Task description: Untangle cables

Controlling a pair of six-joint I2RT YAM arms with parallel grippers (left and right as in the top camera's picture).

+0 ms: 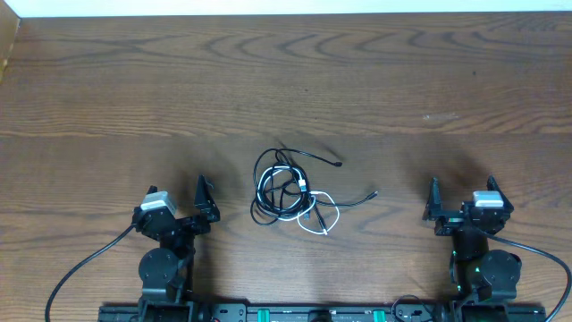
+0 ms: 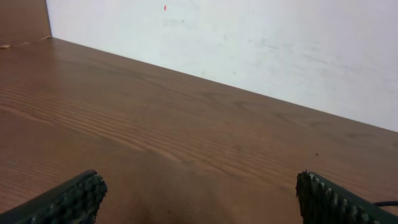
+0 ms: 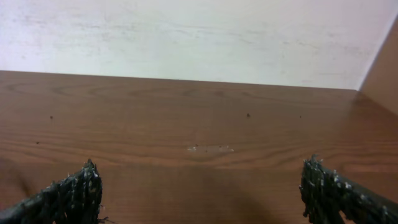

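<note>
1. The cables (image 1: 290, 192) sit in one tangled pile, mid-table, roughly centred between the two arms. Nothing is touching it.
2. Count: one white cord (image 1: 322, 219), looping out on the near-right side of the pile. There are at least two black cords (image 1: 264, 179), but the coils overlap too much for an exact number.
3. Two black plug ends trail out of the pile to the right. One (image 1: 340, 165) is on the far side and the other (image 1: 374, 193) lies further right. Both lie flat on the table (image 1: 402, 72).
4. Left gripper (image 2: 199, 186): jaws spread wide with nothing between them. Both fingertips are well above bare wood. Its camera faces the far edge and the white wall (image 2: 249, 37).
5. Right gripper (image 3: 200, 174): same, jaws fully apart, holding nothing, with bare table ahead.
6. Pose: the left arm (image 1: 165, 241) and right arm (image 1: 478, 255) are both folded back at the near edge. The grippers point towards the far edge, one on each side of the pile and well apart from it.
7. There are two thicker black feed leads, one per arm. The left one (image 1: 80, 268) and the right one (image 1: 536, 255) each curve away outward from the arm bases.
</note>
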